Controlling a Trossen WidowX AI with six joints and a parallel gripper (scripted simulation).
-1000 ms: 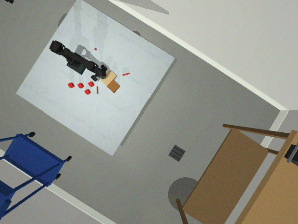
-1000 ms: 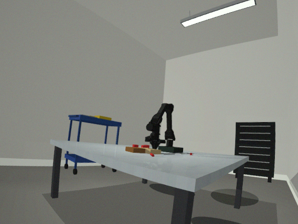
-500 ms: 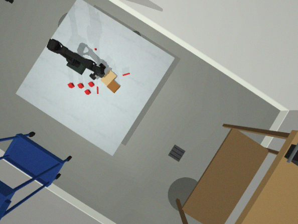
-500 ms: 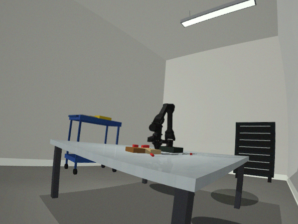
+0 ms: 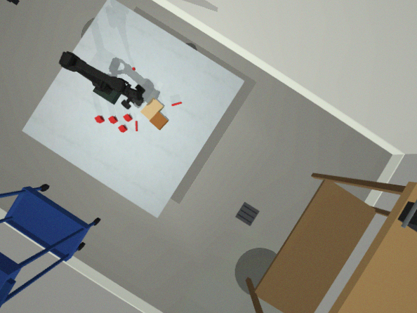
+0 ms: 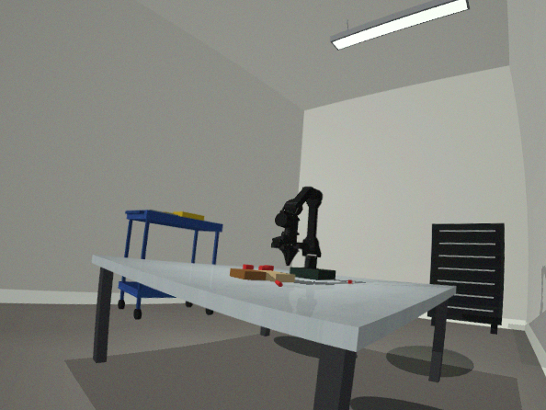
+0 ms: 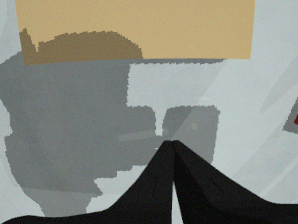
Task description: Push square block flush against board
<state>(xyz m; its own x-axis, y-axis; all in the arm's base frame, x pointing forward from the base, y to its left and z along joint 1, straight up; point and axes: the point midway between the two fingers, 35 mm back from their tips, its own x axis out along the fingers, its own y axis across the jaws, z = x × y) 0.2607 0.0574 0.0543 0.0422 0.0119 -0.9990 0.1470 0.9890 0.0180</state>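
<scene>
The tan board (image 5: 151,109) (image 6: 281,277) (image 7: 200,30) lies flat on the table. The orange-brown square block (image 5: 159,121) (image 6: 247,274) lies against its lower right side in the top view, and no gap shows between them. Their lower left edges there look about even; the exact alignment is too small to tell. The block is outside the wrist view. My gripper (image 6: 288,264) (image 7: 170,147) is shut and empty. It hangs above the table beside the board's near side, with bare table between fingertips and board in the wrist view.
Several red cubes (image 5: 112,119) (image 6: 266,267) and a red stick (image 5: 136,125) lie left of the block in the top view. Another red stick (image 5: 177,104) (image 6: 278,283) lies right of the board. A small red piece (image 5: 133,69) and a dark green box (image 5: 107,95) (image 6: 312,274) are near the arm.
</scene>
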